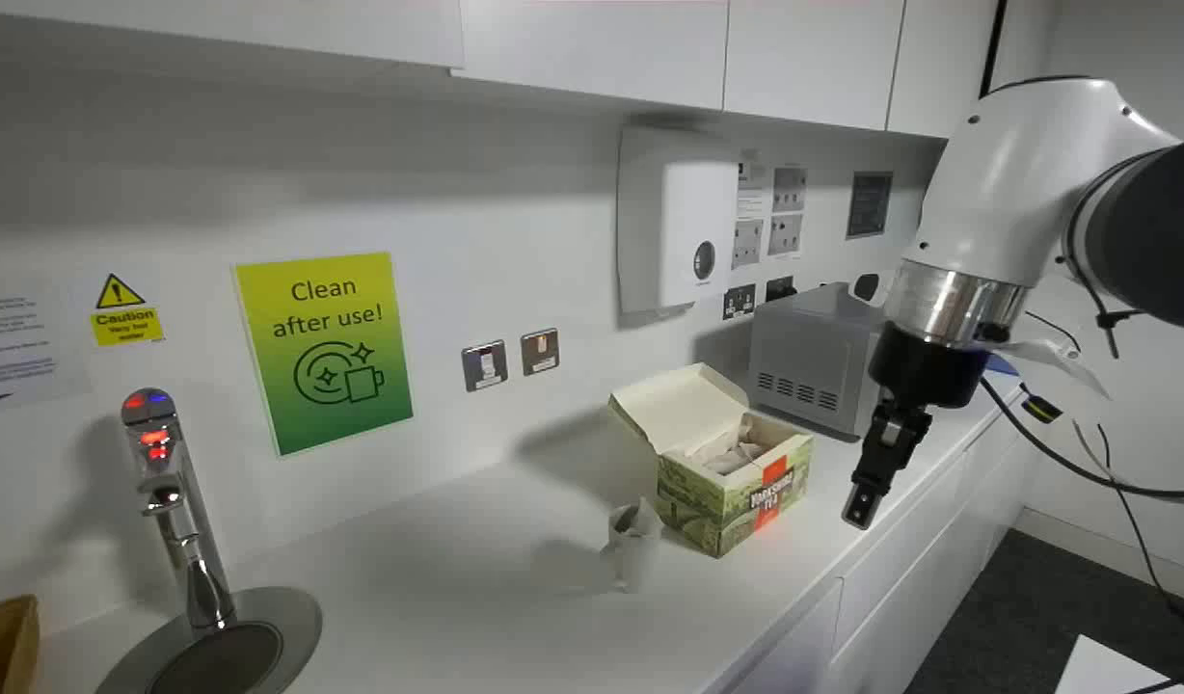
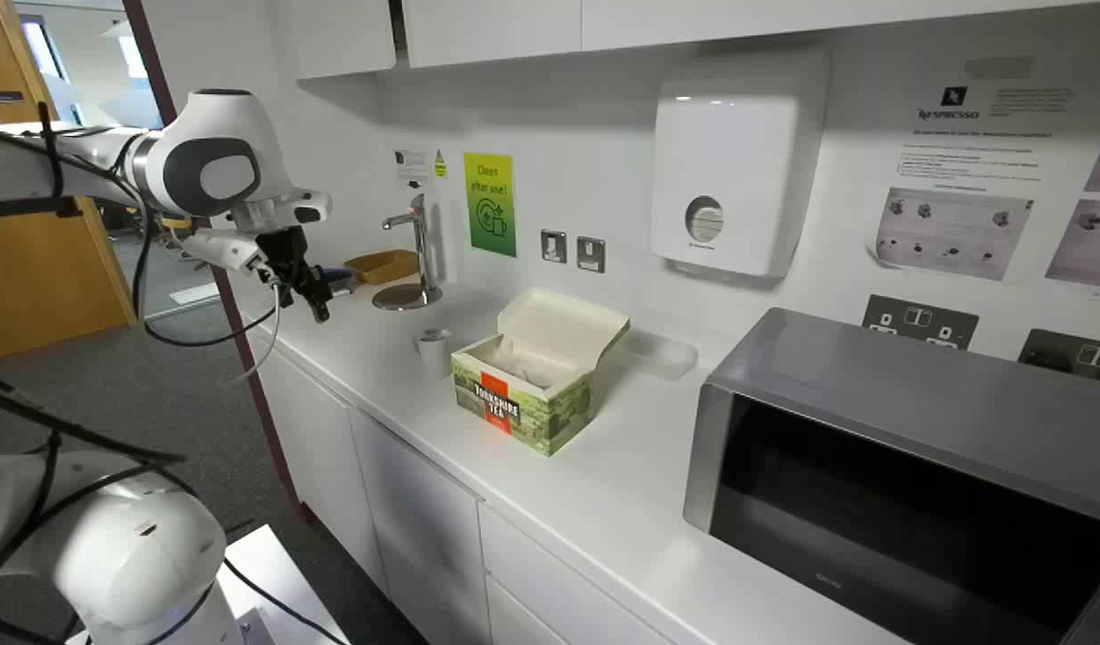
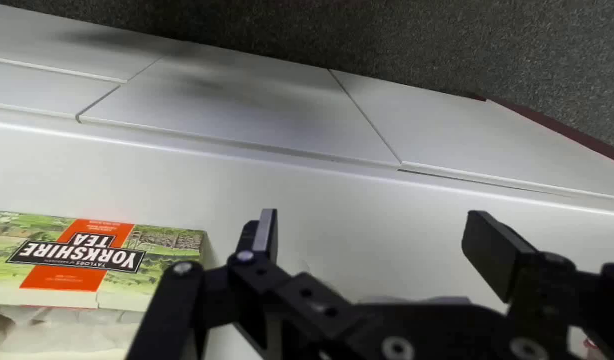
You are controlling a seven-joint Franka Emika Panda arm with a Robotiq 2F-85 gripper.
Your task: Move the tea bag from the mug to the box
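Note:
The small white mug [image 1: 631, 561] stands on the counter beside the box, also in an exterior view [image 2: 436, 358]. A pale, paper-like piece, likely the tea bag [image 1: 644, 518], sticks up at the mug's rim. The green, red and white box [image 1: 693, 506] stands with its cream lid open and pale, crumpled contents inside. It also shows in an exterior view [image 2: 514, 412] and at the lower left of the wrist view [image 3: 82, 260]. My gripper [image 3: 374, 220] is open and empty, raised near the counter's front edge in both exterior views [image 1: 860, 511] [image 2: 321, 309]. The wrist view mostly hides the mug behind the gripper.
A grey microwave [image 1: 814, 357] stands beyond the box. A tap [image 1: 182, 520] with a round drain is at the counter's other end, near a brown basket [image 2: 382, 266]. A clear tray [image 2: 662, 355] lies behind the box. A white dispenser [image 2: 738, 170] and cupboards [image 1: 592, 48] hang above.

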